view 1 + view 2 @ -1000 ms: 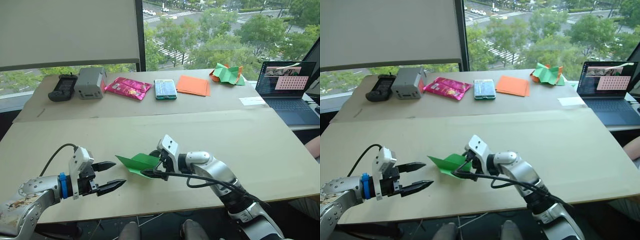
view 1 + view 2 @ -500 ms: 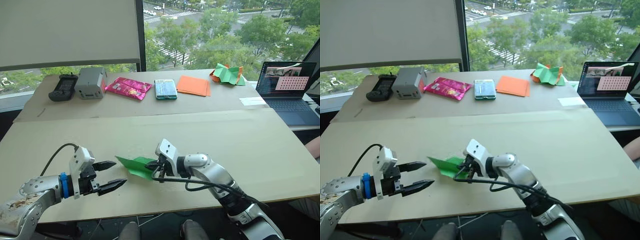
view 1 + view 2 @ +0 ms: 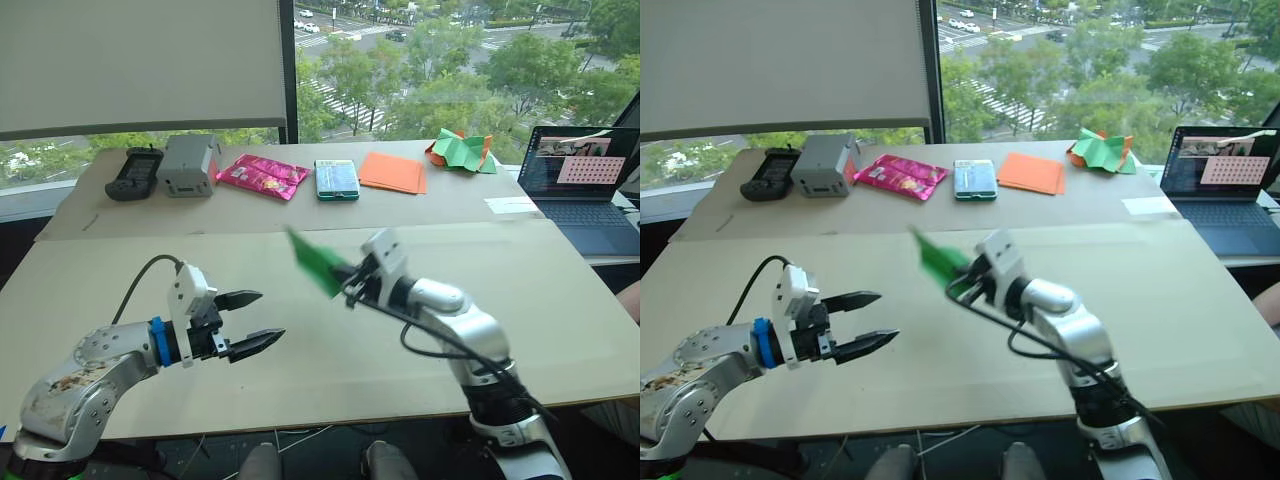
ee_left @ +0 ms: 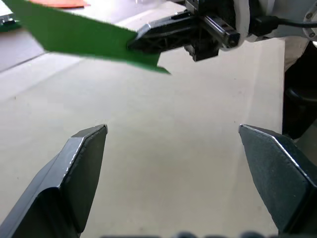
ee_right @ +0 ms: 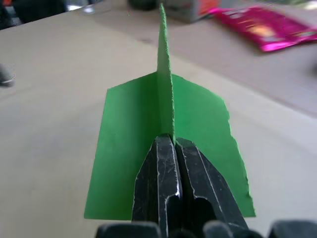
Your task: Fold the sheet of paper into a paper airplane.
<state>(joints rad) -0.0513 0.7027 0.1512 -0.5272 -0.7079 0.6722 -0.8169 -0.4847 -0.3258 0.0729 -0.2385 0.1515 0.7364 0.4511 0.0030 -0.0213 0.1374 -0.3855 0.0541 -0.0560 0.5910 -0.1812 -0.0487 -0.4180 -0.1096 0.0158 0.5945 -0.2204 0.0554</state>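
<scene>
Beige table (image 3: 560, 300) w/ window behind; laptop (image 3: 585, 180) at far right edge. R gripper (image 3: 352, 277) pinches the paper airplane (image 3: 318, 262), held in air above table centre, nose pointing away. L gripper (image 3: 250, 320) hovers near, fingers spread, nothing in them.

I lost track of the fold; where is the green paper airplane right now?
The paper airplane is off the table, pinched in the right gripper near its middle, beyond the open left gripper.

Right claw (image 3: 349, 279) raised and pinched closed; left claw (image 3: 256, 320) spread wide.
</scene>
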